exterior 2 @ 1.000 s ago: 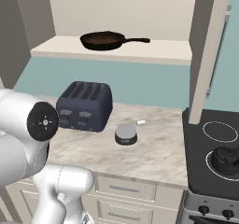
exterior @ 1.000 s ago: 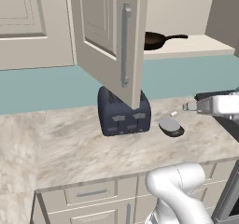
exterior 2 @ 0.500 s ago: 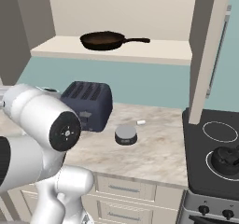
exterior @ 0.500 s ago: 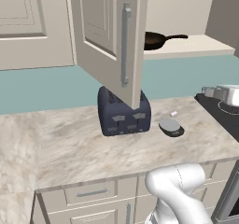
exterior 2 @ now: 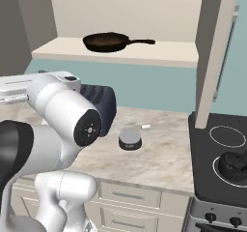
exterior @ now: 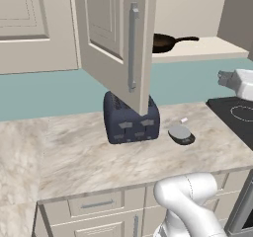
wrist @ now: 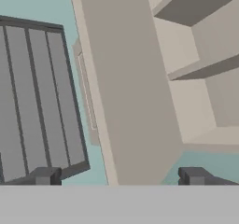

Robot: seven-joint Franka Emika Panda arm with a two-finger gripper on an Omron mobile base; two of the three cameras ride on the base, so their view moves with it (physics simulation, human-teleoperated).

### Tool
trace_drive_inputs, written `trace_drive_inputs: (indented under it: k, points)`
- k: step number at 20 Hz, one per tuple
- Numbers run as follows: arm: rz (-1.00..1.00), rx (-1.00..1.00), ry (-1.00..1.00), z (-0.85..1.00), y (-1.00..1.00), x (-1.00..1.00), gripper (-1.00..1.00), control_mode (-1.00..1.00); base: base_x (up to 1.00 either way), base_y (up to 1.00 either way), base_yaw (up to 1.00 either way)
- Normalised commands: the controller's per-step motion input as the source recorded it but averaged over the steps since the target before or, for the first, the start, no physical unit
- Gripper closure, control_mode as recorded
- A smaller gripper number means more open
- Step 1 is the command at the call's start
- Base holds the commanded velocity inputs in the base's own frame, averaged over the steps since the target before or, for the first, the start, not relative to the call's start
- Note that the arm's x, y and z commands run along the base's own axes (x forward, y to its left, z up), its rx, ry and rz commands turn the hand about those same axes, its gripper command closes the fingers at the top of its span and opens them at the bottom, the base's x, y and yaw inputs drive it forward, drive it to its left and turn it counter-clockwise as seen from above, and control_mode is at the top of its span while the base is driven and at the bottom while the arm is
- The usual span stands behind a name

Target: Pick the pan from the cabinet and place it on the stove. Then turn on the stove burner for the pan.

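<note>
Pan placement is not yet begun: the skillet is seen lying flat on the open shelf of the cabinet, its handle pointing along the shelf toward the stove side, with nothing touching it. The cabinet door is found swung wide, so access to the shelf is judged to be already provided. The end effector is observed with its fingers spread wide and nothing between them; it is directed at the edge of the open door and the cabinet interior, well apart from the pan. The stove stands to the right of the surface, with a squat dark kettle occupying one ring while the thin white burner ring behind it is bare. The knobs along the grey front are untouched as far as can be told. A dark toaster and a small round grey item rest on the surface below the shelf. Remaining work is assessed as the whole sequence: reaching, grasping, transfer to the stove, and turning the knob.
</note>
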Motion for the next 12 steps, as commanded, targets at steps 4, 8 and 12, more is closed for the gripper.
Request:
trace_drive_inputs:
  k: [4, 8, 12]
  points:
    - [-0.04, -0.05, -0.09, 0.01, -0.19, 0.23, -1.00, -1.00, 0.00, 0.00, 0.00]
    - [-0.03, 0.00, 0.00, -0.02, -0.20, 0.24, -1.00, -1.00, 0.00, 0.00, 0.00]
    - [0.00, -0.04, -0.07, 0.00, -0.22, 0.46, -1.00, -1.00, 0.00, 0.00, 0.00]
